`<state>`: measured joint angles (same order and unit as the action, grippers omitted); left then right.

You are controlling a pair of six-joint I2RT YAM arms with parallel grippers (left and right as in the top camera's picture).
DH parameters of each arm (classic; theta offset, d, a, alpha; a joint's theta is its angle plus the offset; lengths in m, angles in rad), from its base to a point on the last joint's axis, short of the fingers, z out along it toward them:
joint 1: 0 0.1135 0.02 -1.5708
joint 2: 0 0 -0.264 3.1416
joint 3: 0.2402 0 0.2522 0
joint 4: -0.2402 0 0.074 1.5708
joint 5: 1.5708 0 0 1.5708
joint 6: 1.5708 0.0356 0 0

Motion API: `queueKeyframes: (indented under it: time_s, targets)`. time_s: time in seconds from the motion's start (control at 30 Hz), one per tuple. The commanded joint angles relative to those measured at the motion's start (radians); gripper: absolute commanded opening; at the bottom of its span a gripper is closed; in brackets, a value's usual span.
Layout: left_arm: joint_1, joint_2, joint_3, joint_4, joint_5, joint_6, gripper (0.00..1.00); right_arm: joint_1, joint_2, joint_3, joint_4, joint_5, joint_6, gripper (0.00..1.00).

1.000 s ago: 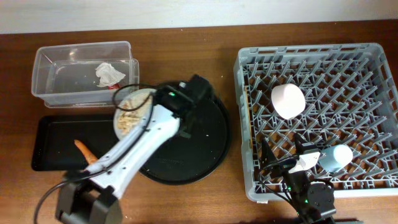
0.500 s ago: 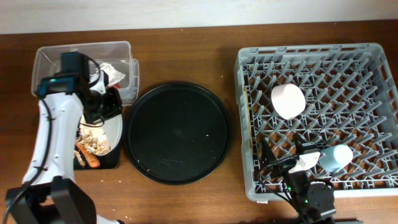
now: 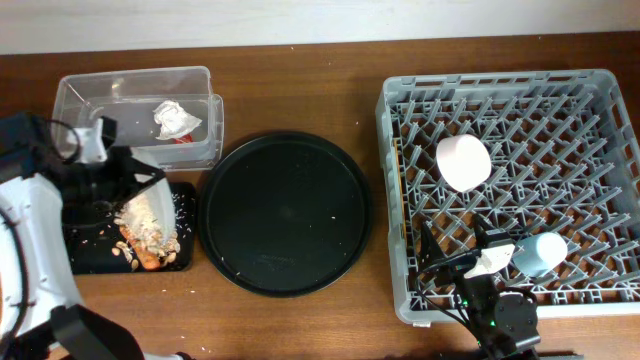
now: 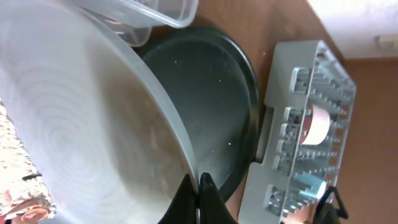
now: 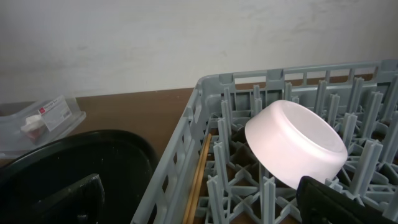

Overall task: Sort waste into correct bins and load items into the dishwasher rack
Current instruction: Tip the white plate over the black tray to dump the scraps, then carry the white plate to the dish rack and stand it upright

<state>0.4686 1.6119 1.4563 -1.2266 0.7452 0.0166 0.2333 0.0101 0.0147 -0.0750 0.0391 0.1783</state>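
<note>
Left fingers [image 4: 185,202] are pinched shut on the rim of the pale plate [image 3: 150,212], holding it steeply tilted over the shallow black tray [image 3: 183,235] at the lower left of the overhead frame. Rice-like scraps [image 3: 140,240] lie heaped on the tray below the plate's low edge, beside the carrot piece [image 3: 148,262]. Right fingers [image 5: 336,202] stand apart and empty, low over the near edge of the dishwasher rack [image 3: 385,180], where the white bowl [image 3: 463,162] and the blue cup [image 3: 540,252] already sit.

The napkin [image 3: 175,118] lies in the clear tub [image 3: 135,75] at upper left, a red wrapper edge just below it.

Risks, as I judge them: the grip is a thin pinch on a smooth rim, so a tilted plate could swivel or slip out — most likely on a quick swing. The heap sits close to the tray's right edge, so more falling grains could bounce onto the desk or the round black tray [image 3: 285,215]. Any rice clinging to the plate would ride along to the rack.
</note>
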Motion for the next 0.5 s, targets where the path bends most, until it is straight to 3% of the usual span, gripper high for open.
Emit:
queueKeyframes:
  time_s: [0.0,0.2,0.37,0.47]
  targets:
    - [0.072,-0.057,-0.032,-0.005,0.127,0.092,0.0,-0.005,-0.006,-0.009,-0.002,-0.002,-0.006,0.98]
    - [0.326,-0.118,-0.277,0.013,0.559,0.381,0.0,-0.005,-0.006,-0.009,-0.002,-0.002,-0.006,0.98]
    - [0.392,-0.133,-0.302,-0.119,0.634,0.607,0.01,-0.005,-0.006,-0.009,-0.002,-0.002,-0.006,0.98]
    - [0.392,-0.161,-0.302,-0.118,0.623,0.609,0.0,-0.005,-0.006,-0.009,-0.002,-0.002,-0.006,0.98]
